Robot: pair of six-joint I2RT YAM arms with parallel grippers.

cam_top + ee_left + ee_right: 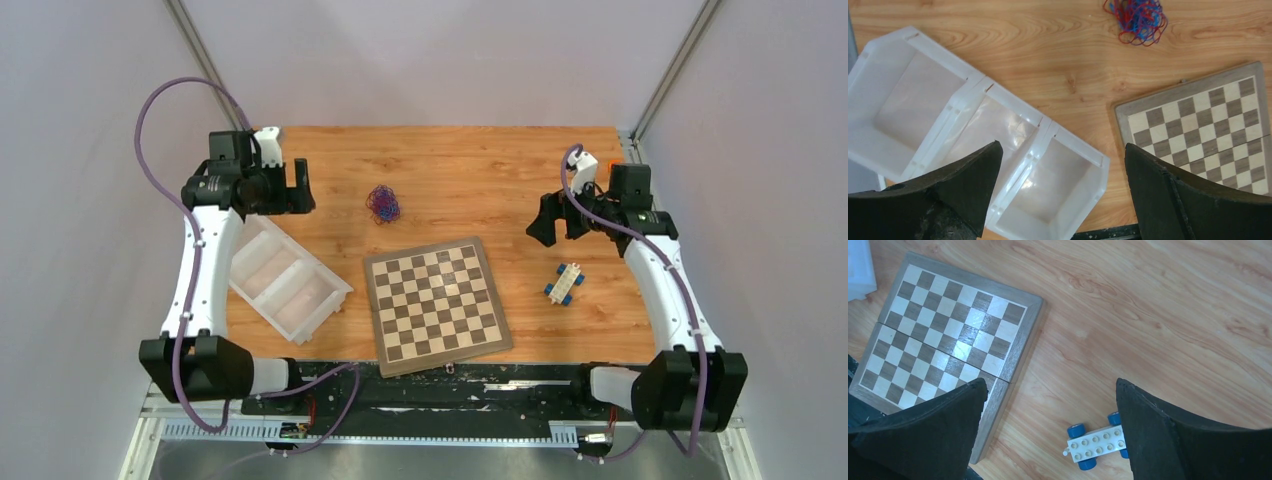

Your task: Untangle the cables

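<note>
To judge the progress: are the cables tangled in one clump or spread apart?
Tangled. The cables lie as one small red-and-blue ball on the table, beyond the chessboard; no strand lies separate.

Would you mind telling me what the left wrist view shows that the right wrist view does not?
Only the left wrist view shows the tangled cables and the white tray with three empty compartments. Only the right wrist view shows the toy car with blue wheels. Both show the chessboard on the wooden table; a white corner at the right view's edge may be the tray.
</note>
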